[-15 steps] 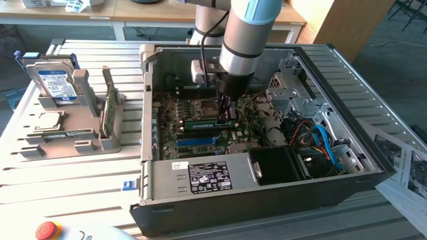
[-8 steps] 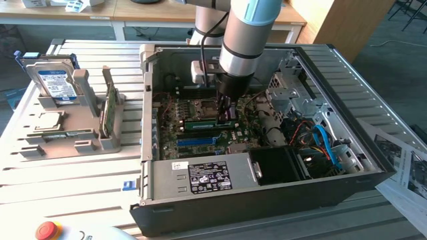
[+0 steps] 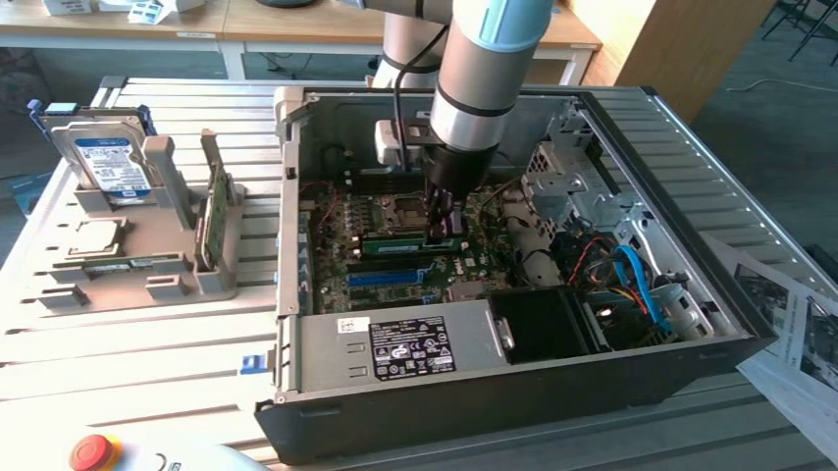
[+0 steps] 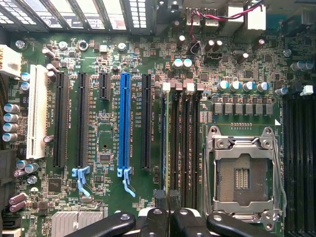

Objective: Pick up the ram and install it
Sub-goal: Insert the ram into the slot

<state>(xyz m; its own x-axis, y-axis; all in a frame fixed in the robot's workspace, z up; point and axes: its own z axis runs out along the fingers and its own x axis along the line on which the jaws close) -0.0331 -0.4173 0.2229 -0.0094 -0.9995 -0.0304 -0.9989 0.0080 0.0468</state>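
The ram [image 3: 392, 245], a thin green stick, stands on edge in a memory slot on the motherboard [image 3: 343, 280] inside the open computer case. My gripper [image 3: 443, 228] reaches straight down into the case at the ram's end on the exterior view's right. In the wrist view the ram [image 4: 167, 138] appears edge-on in the slot beside the CPU socket [image 4: 243, 175]. Its line runs straight into the narrow gap of my gripper [image 4: 168, 200], whose black fingers [image 4: 183, 219] are shut on either side of it.
The case walls [image 3: 290, 196] surround the arm. A power supply [image 3: 399, 348], a flat black panel and blue cables [image 3: 635, 270] fill the near side. On the exterior view's left a grey holder [image 3: 171, 245] carries a hard drive [image 3: 112, 162], a CPU and another green stick [image 3: 210, 221]. Papers lie at the right.
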